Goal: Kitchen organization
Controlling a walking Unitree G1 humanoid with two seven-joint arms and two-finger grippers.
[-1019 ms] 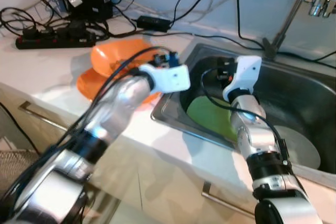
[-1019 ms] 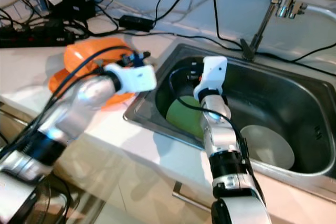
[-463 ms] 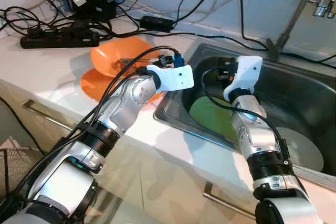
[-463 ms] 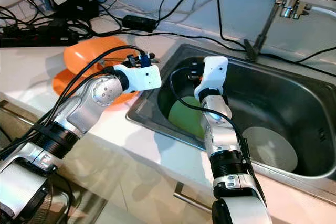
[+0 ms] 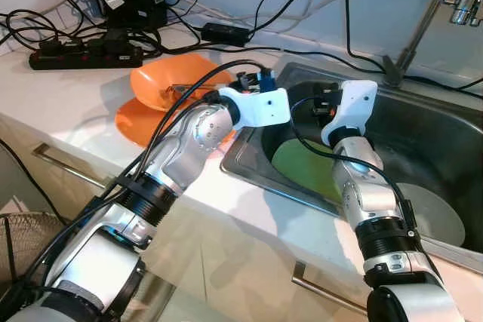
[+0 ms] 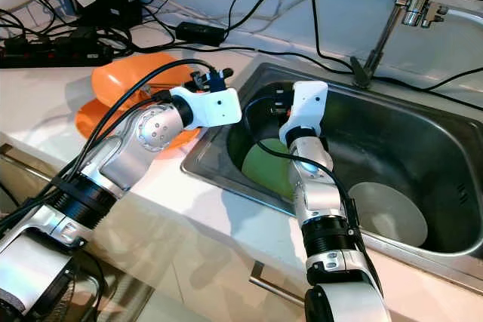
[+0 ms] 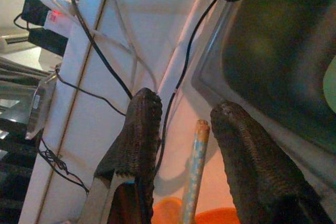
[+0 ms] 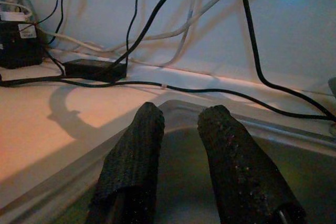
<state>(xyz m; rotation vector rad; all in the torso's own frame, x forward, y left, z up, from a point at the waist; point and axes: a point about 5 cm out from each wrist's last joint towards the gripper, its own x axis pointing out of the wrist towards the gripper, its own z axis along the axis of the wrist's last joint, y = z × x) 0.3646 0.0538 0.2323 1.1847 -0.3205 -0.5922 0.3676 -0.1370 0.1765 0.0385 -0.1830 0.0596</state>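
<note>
Two black textured fingers of the left gripper [image 7: 181, 129] stand moderately apart in the left wrist view, and a thin pale blue speckled stick [image 7: 193, 169] runs up between them; whether either finger touches the stick cannot be told. Below the fingers lies the orange plastic of the stacked bowls [image 5: 170, 88], and the stick's lower end sits over that orange. From the head camera, the left arm stretches across the white countertop [image 5: 68, 103], its white wrist housing hovering above the left rim of the stainless steel sink [image 6: 423, 148], just beside the orange bowls, which rest on the counter to the left of the sink. The right gripper [image 8: 181, 129] has its two black fingers a narrow gap apart with nothing between them, poised above the sink's back-left corner, pointing toward the back wall. Inside the sink, a round green plate [image 5: 302, 167] lies tilted against the left side, partly hidden behind the right arm, and a round grey plate [image 6: 385, 213] lies flat on the basin floor to the right. A chrome tap [image 6: 392, 20] rises behind the sink. Black cables, a black power strip [image 5: 79, 54] and a black adapter brick [image 5: 223, 33] lie along the back of the counter.
</note>
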